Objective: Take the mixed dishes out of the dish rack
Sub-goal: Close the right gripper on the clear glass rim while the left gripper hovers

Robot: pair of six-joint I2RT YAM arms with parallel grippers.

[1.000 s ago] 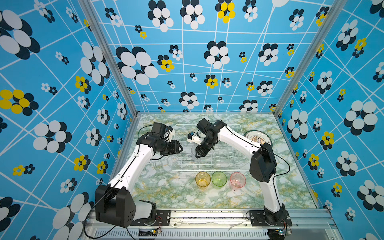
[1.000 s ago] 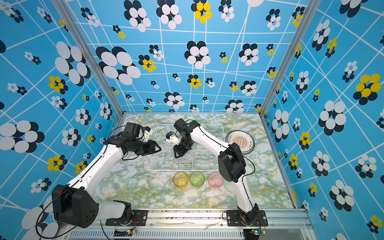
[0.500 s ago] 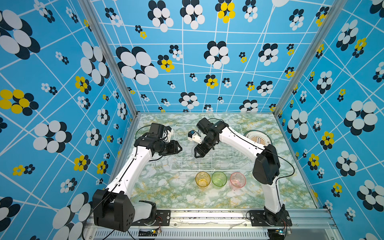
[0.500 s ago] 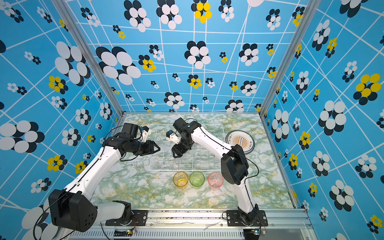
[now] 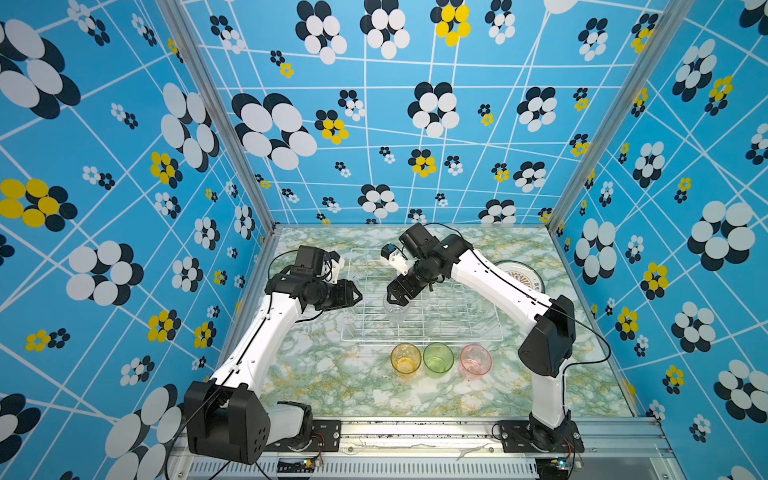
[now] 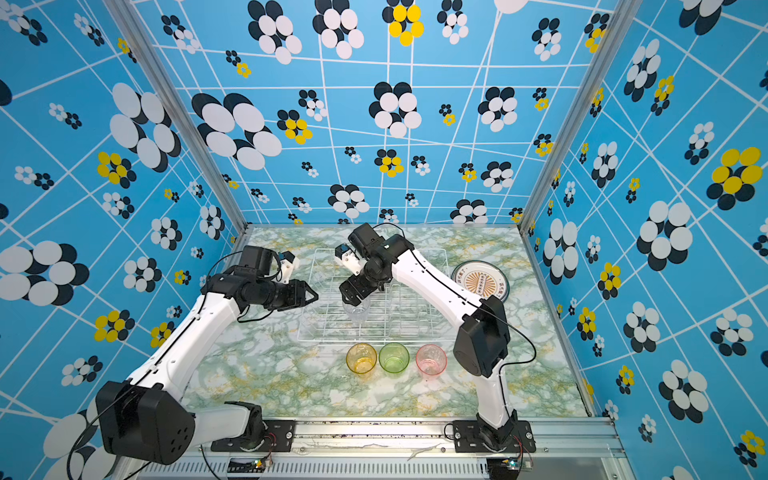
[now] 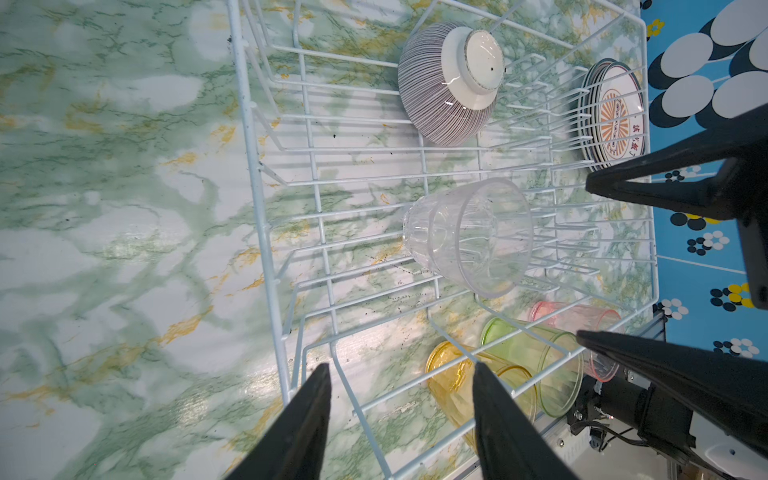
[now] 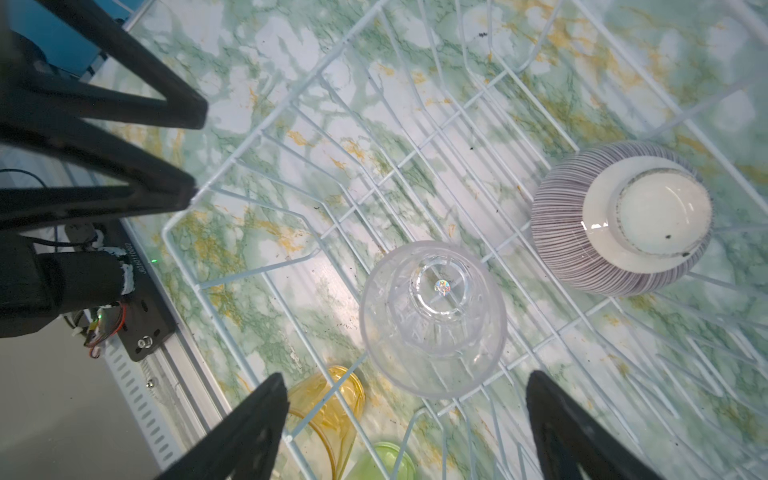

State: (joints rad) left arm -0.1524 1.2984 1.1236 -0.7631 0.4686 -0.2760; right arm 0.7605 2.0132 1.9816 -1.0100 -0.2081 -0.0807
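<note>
Progress: amber tumbler (image 5: 405, 358), green tumbler (image 5: 438, 357), pink tumbler (image 5: 475, 360) and plate (image 5: 523, 274) sit out on tabletop (image 5: 332, 374). Clear tumbler (image 8: 432, 320), upright, and striped bowl (image 8: 619, 216), inverted, left in dish rack (image 5: 457, 332). Right tool (image 8: 407, 376) spread wide above clear tumbler; left tool (image 7: 401, 370) half spread, empty, beside dish rack.

Setting: enclosed robot test cell, lab type. Blue flower-print wall panels (image 5: 374, 124) on three sides. Green marble-print tabletop (image 5: 332, 374). Aluminium extrusion rail (image 5: 415, 430) along the lower frame edge, with two white-and-black robot arms (image 5: 266, 345) bolted to it and exposed wiring.
</note>
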